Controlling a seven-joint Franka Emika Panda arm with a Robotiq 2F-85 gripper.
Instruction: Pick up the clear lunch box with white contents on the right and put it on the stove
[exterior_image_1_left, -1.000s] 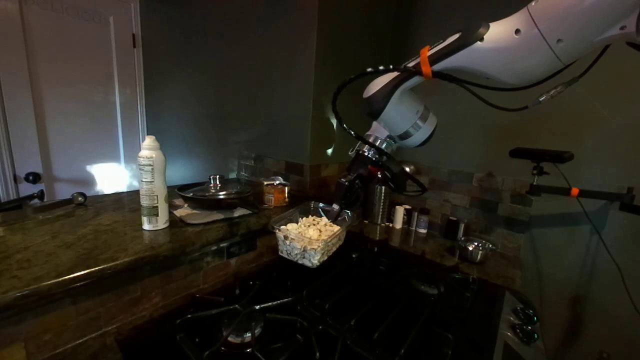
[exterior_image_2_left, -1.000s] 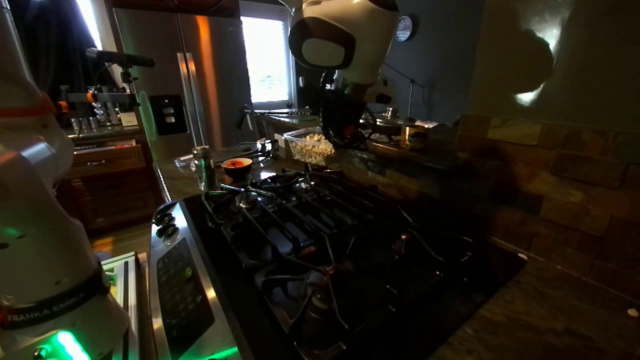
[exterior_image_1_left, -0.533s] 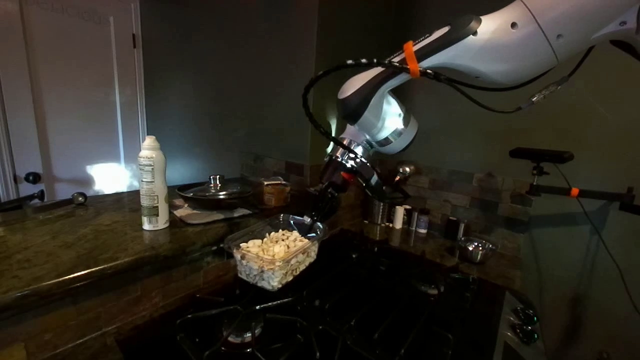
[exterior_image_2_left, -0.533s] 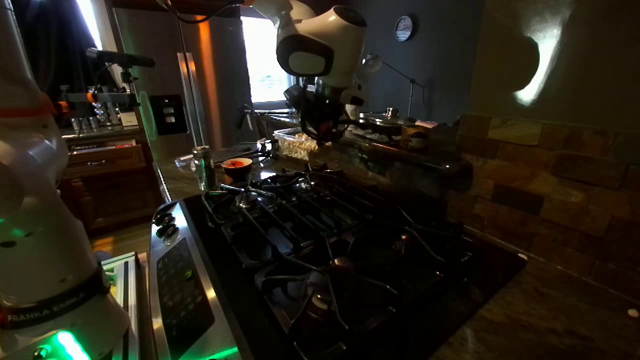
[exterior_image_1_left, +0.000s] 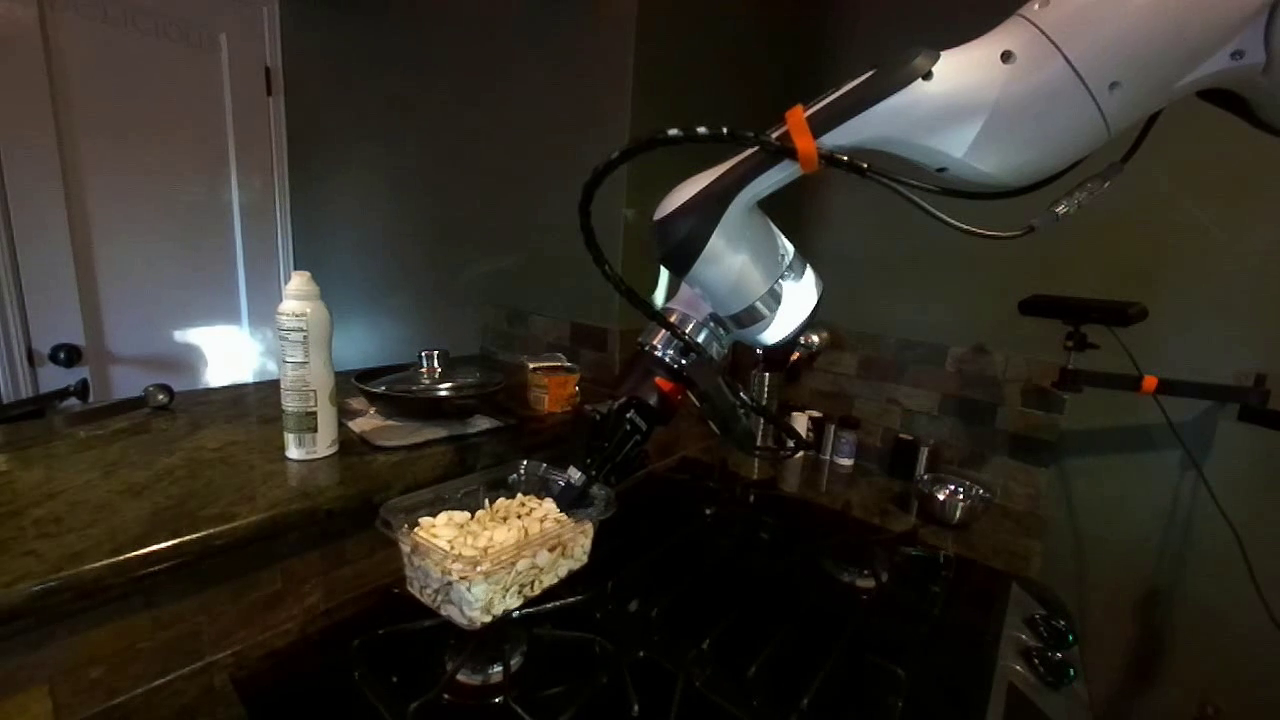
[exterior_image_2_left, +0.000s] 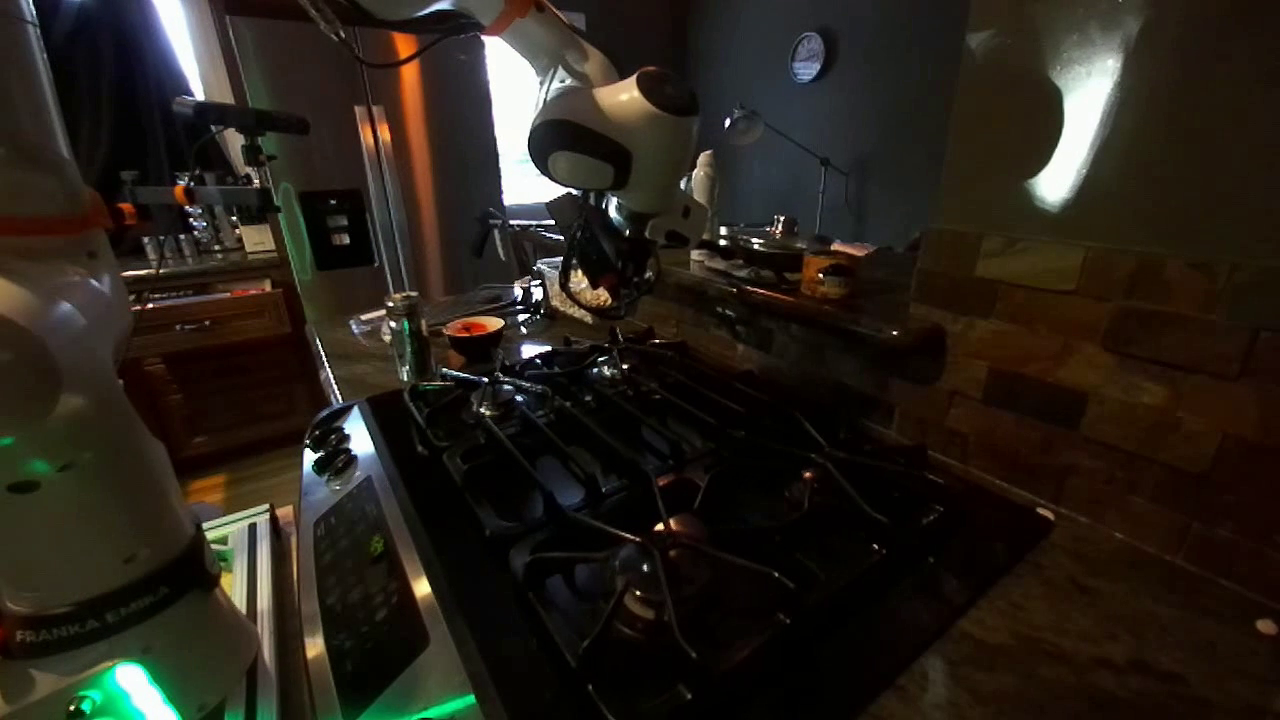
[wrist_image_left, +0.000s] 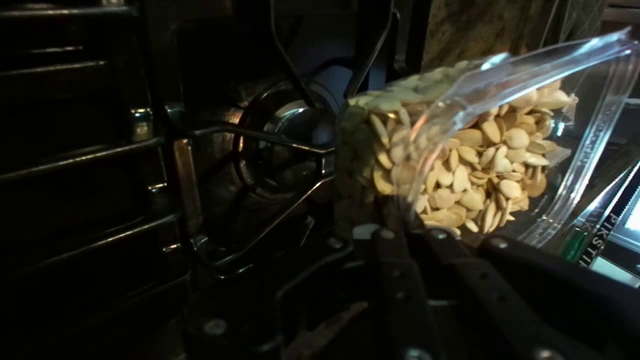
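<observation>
The clear lunch box (exterior_image_1_left: 495, 565), full of whitish-cream flat pieces, is held by its rim in the air above the stove (exterior_image_1_left: 760, 610). My gripper (exterior_image_1_left: 578, 486) is shut on the rim, with the arm reaching in from the upper right. In an exterior view the gripper (exterior_image_2_left: 605, 275) hides much of the box (exterior_image_2_left: 560, 290), past the far end of the stove (exterior_image_2_left: 600, 470). In the wrist view the fingertips (wrist_image_left: 405, 222) pinch the rim of the tilted box (wrist_image_left: 470, 170), beside a burner and grates of the stove (wrist_image_left: 90, 167). The exact height over the grates cannot be told.
A white bottle (exterior_image_1_left: 308, 370), a lidded pan (exterior_image_1_left: 430, 385) and an orange jar (exterior_image_1_left: 552, 388) stand on the raised counter (exterior_image_1_left: 130, 480). A metal bowl (exterior_image_1_left: 952, 498) and small bottles (exterior_image_1_left: 845, 443) stand behind the stove. A red-filled bowl (exterior_image_2_left: 474, 338) and a grinder (exterior_image_2_left: 406, 338) stand at its far end.
The gripper has carried the lunch box leftward in both exterior views. It looks lower and larger in an exterior view, now over the burner on the left there. The hold has not changed.
</observation>
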